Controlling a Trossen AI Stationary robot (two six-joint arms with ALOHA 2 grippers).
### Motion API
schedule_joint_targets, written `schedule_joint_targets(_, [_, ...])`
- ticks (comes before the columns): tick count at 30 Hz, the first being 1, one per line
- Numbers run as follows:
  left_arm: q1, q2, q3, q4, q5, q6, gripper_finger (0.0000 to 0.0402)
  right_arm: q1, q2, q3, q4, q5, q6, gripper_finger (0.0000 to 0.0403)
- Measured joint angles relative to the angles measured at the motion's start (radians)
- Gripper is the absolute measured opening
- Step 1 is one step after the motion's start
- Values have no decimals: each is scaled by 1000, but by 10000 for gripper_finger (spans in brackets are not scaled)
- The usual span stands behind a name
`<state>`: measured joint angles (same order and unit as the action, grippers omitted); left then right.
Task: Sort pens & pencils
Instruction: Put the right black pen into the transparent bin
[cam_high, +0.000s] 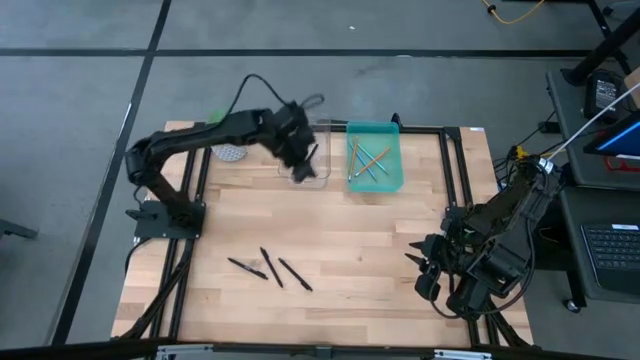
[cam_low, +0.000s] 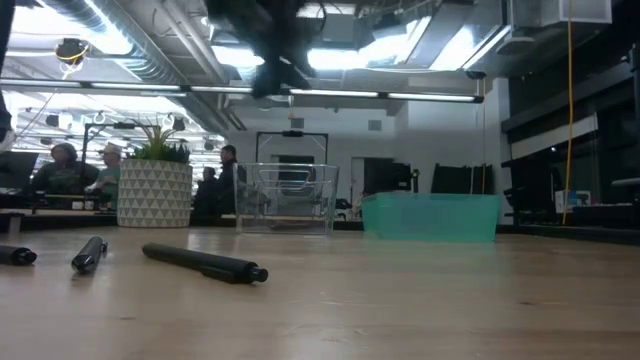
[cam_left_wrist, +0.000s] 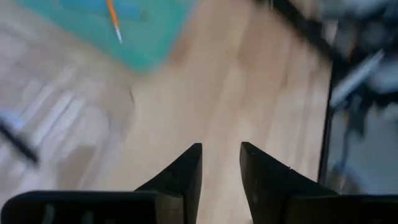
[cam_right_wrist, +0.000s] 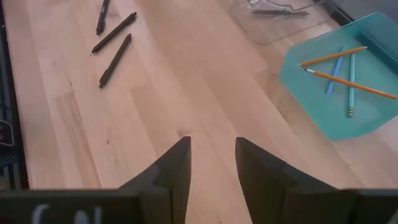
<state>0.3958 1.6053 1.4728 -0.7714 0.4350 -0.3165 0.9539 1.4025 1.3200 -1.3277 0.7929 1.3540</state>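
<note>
Three black pens (cam_high: 270, 268) lie flat on the wooden table toward its near edge; they also show in the low view (cam_low: 205, 263) and the right wrist view (cam_right_wrist: 114, 45). A fourth pen (cam_right_wrist: 273, 11) lies inside the clear bin (cam_high: 318, 172). Orange and light blue pencils (cam_high: 368, 163) lie in the teal tray (cam_high: 393, 178). My left gripper (cam_high: 303, 172) hovers above the clear bin, open and empty (cam_left_wrist: 221, 162). My right gripper (cam_high: 420, 266) waits above the table's near right part, open and empty (cam_right_wrist: 211, 152).
The clear bin (cam_low: 290, 198) and the teal tray (cam_low: 430, 217) stand side by side at the table's far edge. A patterned plant pot (cam_low: 155, 192) stands at the far left. Black frame rails run along the table's sides. People sit in the room beyond.
</note>
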Motion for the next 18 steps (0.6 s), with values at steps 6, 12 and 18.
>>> schedule_joint_targets(6, [-206, -64, -1, -186, -277, 64, 101, 0, 0, 0, 3, 1, 0, 127])
schedule_joint_targets(12, [-400, -58, -23, -228, -406, 65, 99, 0, 0, 0, 13, 11, 0, 127])
schedule_joint_targets(18, [-522, -56, -116, -104, -417, 65, 99, 0, 0, 0, 17, 17, 0, 127])
